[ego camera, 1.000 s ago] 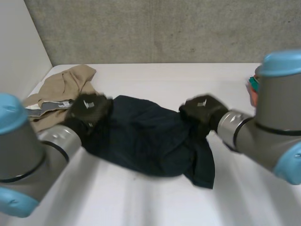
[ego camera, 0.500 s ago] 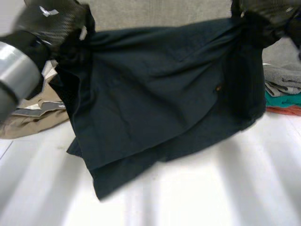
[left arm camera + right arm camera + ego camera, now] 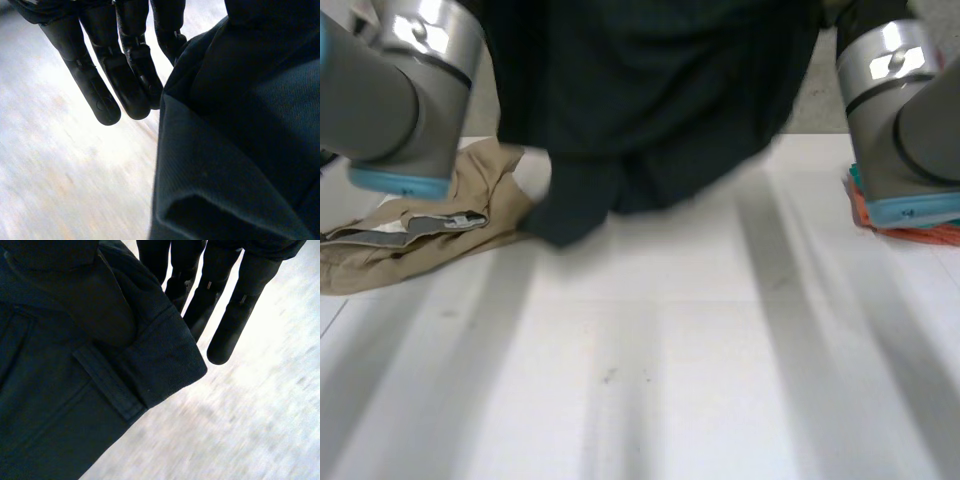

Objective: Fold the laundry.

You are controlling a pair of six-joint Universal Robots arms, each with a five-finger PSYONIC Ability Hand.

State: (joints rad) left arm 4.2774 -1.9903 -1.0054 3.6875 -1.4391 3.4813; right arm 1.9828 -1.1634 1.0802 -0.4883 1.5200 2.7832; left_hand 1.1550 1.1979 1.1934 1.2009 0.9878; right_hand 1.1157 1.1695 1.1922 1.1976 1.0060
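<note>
One dark garment point(image 3: 650, 100) aloft, pinched by left robot hand point(image 3: 131, 70) and right robot hand point(image 3: 227, 315); one beige garment point(image 3: 420, 240) nearby.

A white table point(image 3: 650, 380) spreads out in front of me, its top matte and brightly lit. The same pale surface lies past the fingertips of my left hand point(image 3: 95, 85) and my right hand point(image 3: 235, 315). Beyond my right arm, behind the table, stands a grey concrete wall point(image 3: 820, 100).
</note>
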